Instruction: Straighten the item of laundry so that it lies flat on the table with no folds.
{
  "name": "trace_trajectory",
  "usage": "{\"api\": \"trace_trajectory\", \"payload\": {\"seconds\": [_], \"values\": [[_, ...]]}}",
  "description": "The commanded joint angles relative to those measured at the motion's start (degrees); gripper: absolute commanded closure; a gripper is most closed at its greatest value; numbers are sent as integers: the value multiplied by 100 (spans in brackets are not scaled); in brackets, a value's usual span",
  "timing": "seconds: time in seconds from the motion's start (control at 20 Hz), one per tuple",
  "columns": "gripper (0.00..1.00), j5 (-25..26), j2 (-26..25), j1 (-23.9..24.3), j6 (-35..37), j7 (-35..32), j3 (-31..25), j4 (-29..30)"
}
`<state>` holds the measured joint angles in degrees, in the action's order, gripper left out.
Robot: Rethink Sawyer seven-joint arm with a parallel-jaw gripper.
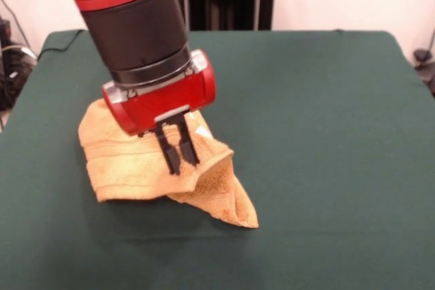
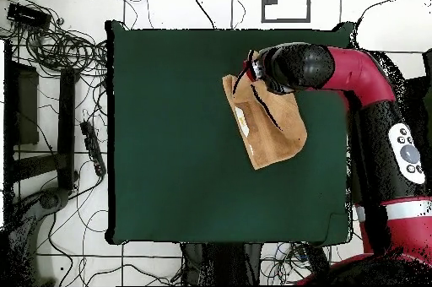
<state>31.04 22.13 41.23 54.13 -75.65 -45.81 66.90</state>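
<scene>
Lying crumpled under the jaws, the towel [image 1: 136, 161] sat folded over on itself on the table [image 1: 326, 140], with 1 pointed corner sticking out past the fingertips toward the near edge. The gripper [image 1: 182, 155] hung low over the cloth, its 2 dark fingers [image 1: 166, 151] close together with only a narrow gap; whether they pinched any fabric could not be made out. Bare green cloth spread on every side of the towel. In the overhead view the arm [image 2: 354, 68] hid the towel's [image 2: 274, 123] upper part, and cables [image 2: 59, 47] lay on the floor beyond the table [image 2: 169, 132].
</scene>
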Motion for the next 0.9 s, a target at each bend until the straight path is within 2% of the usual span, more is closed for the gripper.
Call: {"api": "trace_trajectory", "payload": {"seconds": [0.05,0.4,0.7,0.9], "values": [[100,184,-339,-285,672,1993,-177,-488],[100,175,-813,-329,897,2481,-209,-1237],[100,218,-1086,-475,1198,2750,-187,-1985],[100,269,-1170,-503,1329,2908,-144,-2287]]}}
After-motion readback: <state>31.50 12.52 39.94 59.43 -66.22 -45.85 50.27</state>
